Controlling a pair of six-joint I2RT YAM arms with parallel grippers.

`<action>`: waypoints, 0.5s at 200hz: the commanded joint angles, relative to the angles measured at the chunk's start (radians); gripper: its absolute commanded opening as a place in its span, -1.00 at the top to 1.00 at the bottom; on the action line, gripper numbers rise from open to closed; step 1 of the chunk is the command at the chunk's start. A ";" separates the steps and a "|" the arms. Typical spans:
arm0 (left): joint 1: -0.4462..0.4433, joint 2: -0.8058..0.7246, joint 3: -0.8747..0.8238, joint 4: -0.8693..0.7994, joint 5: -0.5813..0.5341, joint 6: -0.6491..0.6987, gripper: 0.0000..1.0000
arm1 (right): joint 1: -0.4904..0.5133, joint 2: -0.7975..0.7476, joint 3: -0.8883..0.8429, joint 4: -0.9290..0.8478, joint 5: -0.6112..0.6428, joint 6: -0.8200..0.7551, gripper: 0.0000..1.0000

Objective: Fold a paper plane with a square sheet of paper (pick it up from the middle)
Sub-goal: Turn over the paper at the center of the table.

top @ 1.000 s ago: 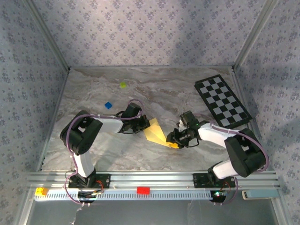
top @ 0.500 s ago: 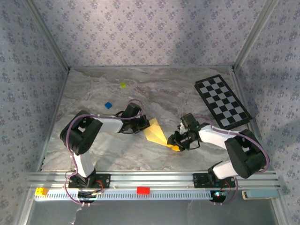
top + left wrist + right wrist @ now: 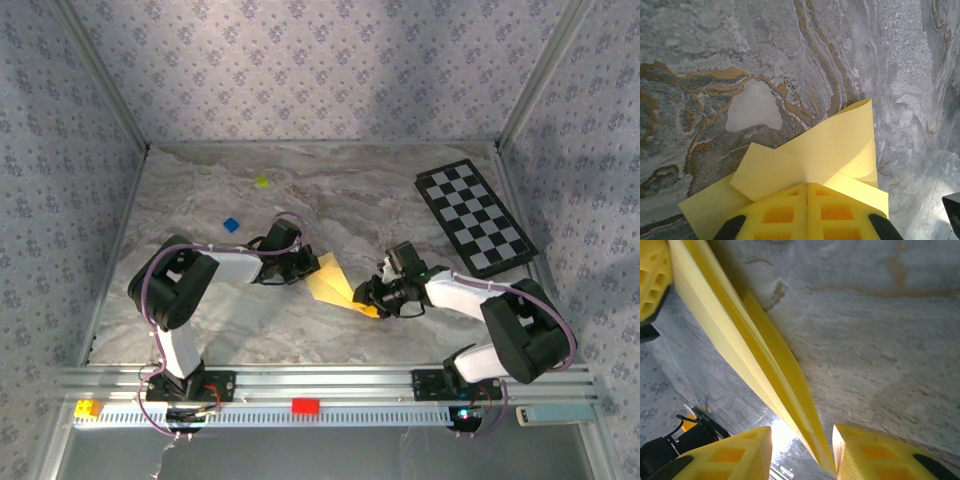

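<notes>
- Paper (image 3: 332, 281): yellow, part folded, pointed shape, at the middle of the table (image 3: 380, 195), between the two grippers.
- Left gripper (image 3: 807, 197): clenched on the paper's left end. The left wrist view has both yellow fingers pressed together over overlapping flaps, with one flap curling up on the right.
- Right gripper (image 3: 801, 435): released, jaws parted. The paper's thin layered edge runs between them, close to one finger, with a bright gap beside the other. Cannot tell if the paper touches either finger.
- Top view gives the layout: the paper spans from one gripper to the other. The jaws are too small to read there.
- Right wrist view adds the stacked layers edge-on, plus a left gripper finger (image 3: 652, 280) at the paper's other end.
- Checkered board (image 3: 475, 217): far right, well apart from the paper.
- Blue block (image 3: 231, 225) and yellow-green block (image 3: 262, 181): far left of the paper, both apart from it.
</notes>
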 commanded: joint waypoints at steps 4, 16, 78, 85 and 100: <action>0.006 0.026 -0.015 -0.096 -0.021 -0.008 1.00 | -0.004 -0.003 0.000 0.027 -0.017 0.014 0.24; 0.007 0.029 -0.016 -0.096 -0.021 -0.011 1.00 | -0.005 -0.023 -0.011 0.043 -0.011 0.018 0.23; 0.005 0.038 -0.013 -0.067 -0.007 -0.027 1.00 | -0.003 -0.035 -0.021 0.165 -0.089 -0.019 0.12; 0.005 0.038 -0.013 -0.064 -0.007 -0.029 1.00 | -0.005 -0.029 -0.015 0.164 -0.094 -0.027 0.12; 0.006 0.040 -0.013 -0.067 -0.009 -0.031 1.00 | -0.009 -0.024 -0.006 0.161 -0.098 -0.053 0.12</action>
